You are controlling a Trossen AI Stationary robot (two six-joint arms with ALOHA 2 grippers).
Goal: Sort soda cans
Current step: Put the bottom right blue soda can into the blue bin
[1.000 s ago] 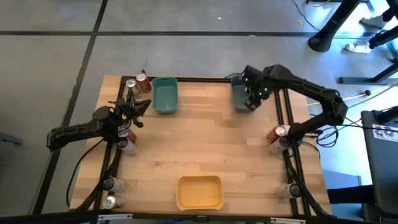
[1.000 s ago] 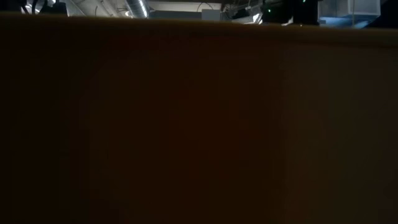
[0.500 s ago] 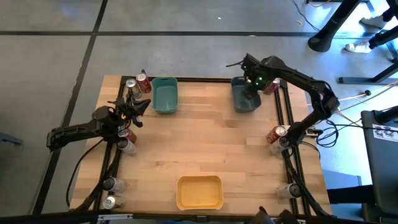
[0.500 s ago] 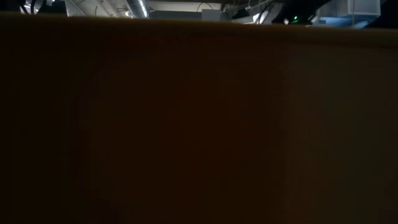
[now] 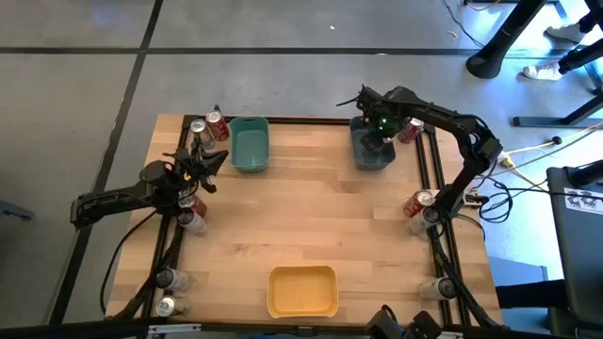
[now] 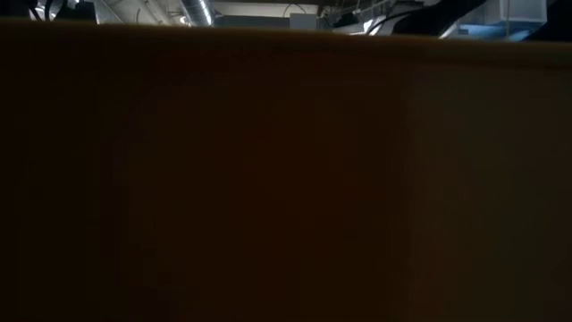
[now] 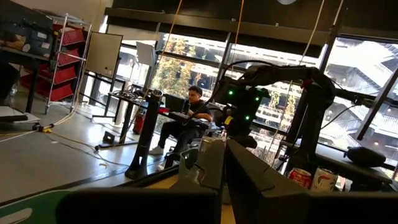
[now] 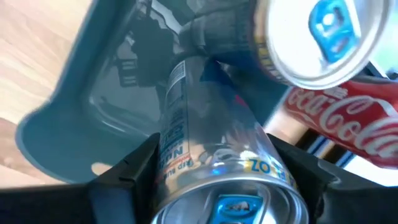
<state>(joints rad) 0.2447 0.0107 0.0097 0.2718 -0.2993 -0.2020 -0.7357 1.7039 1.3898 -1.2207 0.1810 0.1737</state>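
While the right gripper [image 8: 217, 186] holds a silver-grey metal soda can [image 8: 217, 155] over the grey plastic bin [image 5: 369, 151], most cans remain unsorted at the table's edges; the left gripper [image 5: 209, 168] waits clenched.

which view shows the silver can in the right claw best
The right wrist view: the silver-grey metal can fills it, gripped between the right claw fingers over the grey plastic bin. In the high view the arm hides it; the low and left wrist views do not show it.
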